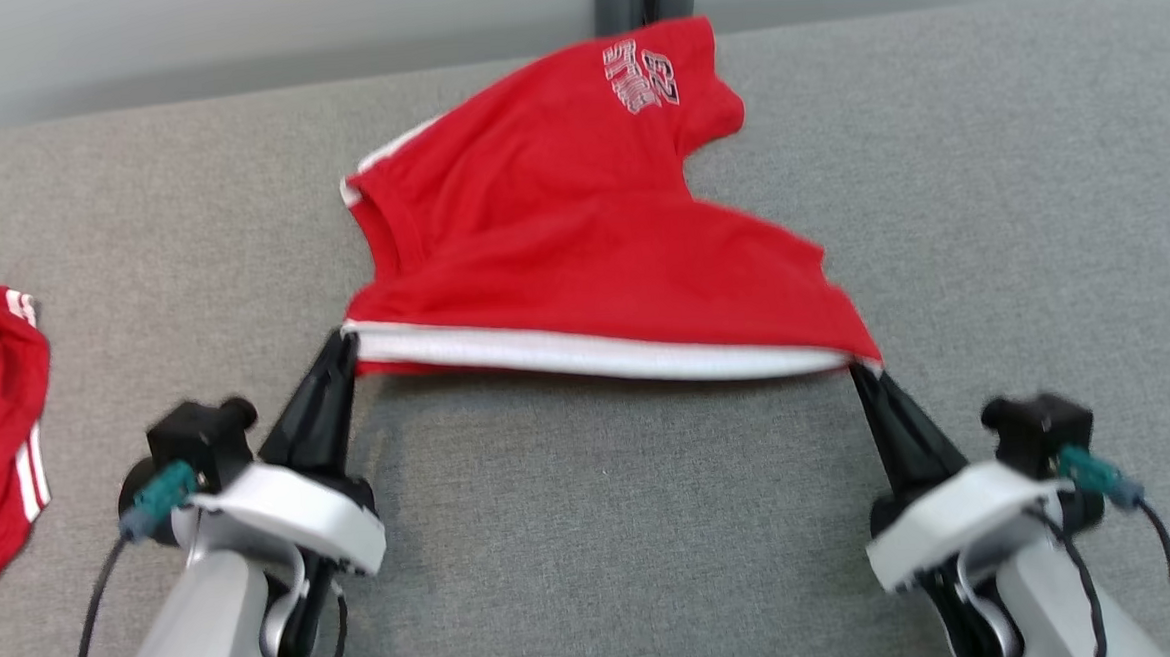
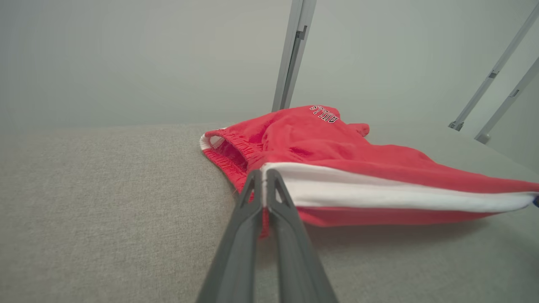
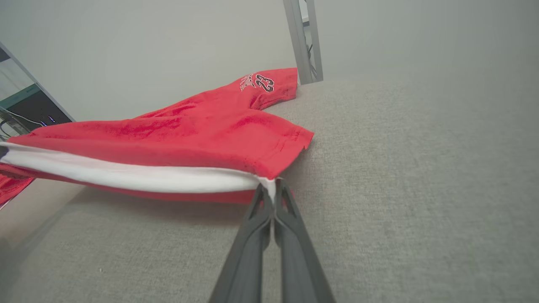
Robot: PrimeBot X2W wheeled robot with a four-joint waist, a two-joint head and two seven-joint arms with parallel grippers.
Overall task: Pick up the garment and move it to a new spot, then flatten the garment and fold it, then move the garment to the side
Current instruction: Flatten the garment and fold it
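Soft, even light fell from above, leaving a faint shadow on the grey surface (image 2: pixel 105 210) beneath the garment (image 2: pixel 337 143). The head view was slightly blurred; the wrist views curved at their edges.

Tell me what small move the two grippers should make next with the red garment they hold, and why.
Probably draw the garment slightly nearer while lowering it. The left gripper and right gripper are each shut on one end of its white band, held taut above the grey surface, while the far part lies rumpled.
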